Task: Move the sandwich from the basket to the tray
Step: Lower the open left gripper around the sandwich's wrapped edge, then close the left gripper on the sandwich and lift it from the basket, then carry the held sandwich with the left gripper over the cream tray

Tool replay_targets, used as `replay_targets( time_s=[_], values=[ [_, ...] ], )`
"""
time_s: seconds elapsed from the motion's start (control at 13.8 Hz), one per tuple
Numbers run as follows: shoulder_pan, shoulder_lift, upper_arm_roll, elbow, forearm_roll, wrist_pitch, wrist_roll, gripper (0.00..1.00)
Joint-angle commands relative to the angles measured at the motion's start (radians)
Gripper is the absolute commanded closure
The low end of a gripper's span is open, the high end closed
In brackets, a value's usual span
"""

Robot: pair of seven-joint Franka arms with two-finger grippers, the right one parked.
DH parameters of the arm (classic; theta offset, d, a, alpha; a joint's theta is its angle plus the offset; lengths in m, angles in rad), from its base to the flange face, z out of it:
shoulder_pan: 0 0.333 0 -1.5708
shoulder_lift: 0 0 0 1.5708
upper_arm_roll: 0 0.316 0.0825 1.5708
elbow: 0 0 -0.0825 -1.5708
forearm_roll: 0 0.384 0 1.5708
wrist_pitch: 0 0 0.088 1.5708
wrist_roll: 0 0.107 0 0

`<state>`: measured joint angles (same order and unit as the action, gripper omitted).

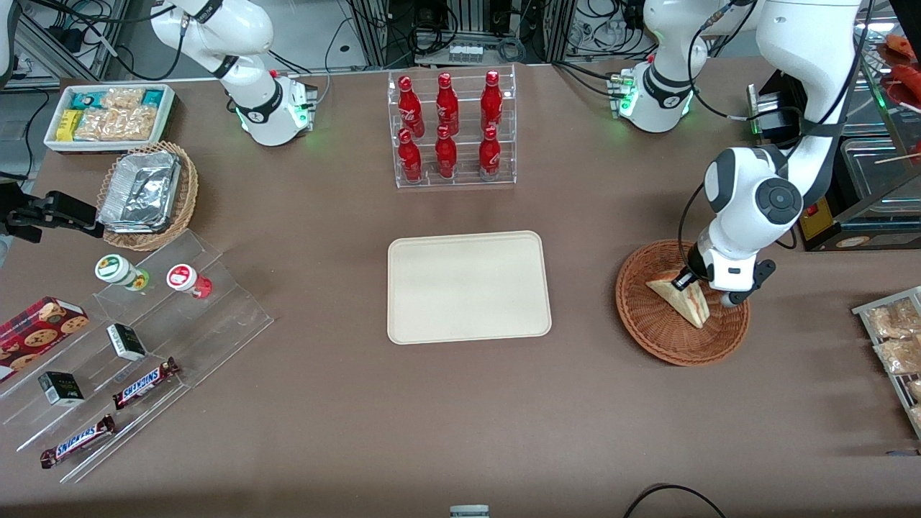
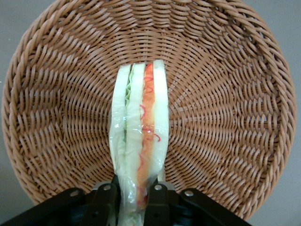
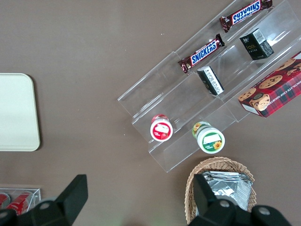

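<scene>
The sandwich (image 1: 682, 297) sits in the basket (image 1: 651, 327), toward the working arm's end of the tabletop, standing on edge so its layered side shows, with the gripper (image 2: 134, 195) closed on one end of it — the wrist view shows a finger (image 2: 106, 200) pressed against each bread face. It looks a light, soft thing: pale bread that will dent under a hard squeeze, wrapped in what seems to be clear film, which may be slippery. Taking it across the two flat bread faces, as here, is probably the soundest hold, since it keeps the filling layers pressed together rather than sliding apart; a gentle clamp and a level carry should suit it. The left arm reaches down over the basket with its wrist bent low, the gripper pointing roughly downward into the bowl. The tray (image 1: 468, 286) lies bare at the middle of the tabletop, well apart from the basket.
</scene>
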<state>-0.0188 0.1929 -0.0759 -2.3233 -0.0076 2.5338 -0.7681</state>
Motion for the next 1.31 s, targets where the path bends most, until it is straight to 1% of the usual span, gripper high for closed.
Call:
replay_targets(
  time_s=[0.0, 0.22, 0.36, 0.44, 0.8, 1.09, 1.24],
  values=[
    [-0.004, -0.062, -0.002, 0.007, 0.014, -0.073, 0.039, 1.00],
    [-0.007, -0.104, -0.008, 0.050, 0.023, -0.170, 0.177, 1.00],
    [-0.022, -0.090, -0.025, 0.123, 0.023, -0.283, 0.274, 1.00],
    [-0.038, -0.079, -0.030, 0.152, 0.021, -0.323, 0.294, 1.00],
    [-0.179, -0.021, -0.033, 0.261, 0.015, -0.371, 0.277, 1.00],
    [-0.286, 0.075, -0.033, 0.413, 0.015, -0.474, 0.274, 1.00],
    [-0.346, 0.128, -0.033, 0.473, 0.012, -0.477, 0.218, 1.00]
  ],
)
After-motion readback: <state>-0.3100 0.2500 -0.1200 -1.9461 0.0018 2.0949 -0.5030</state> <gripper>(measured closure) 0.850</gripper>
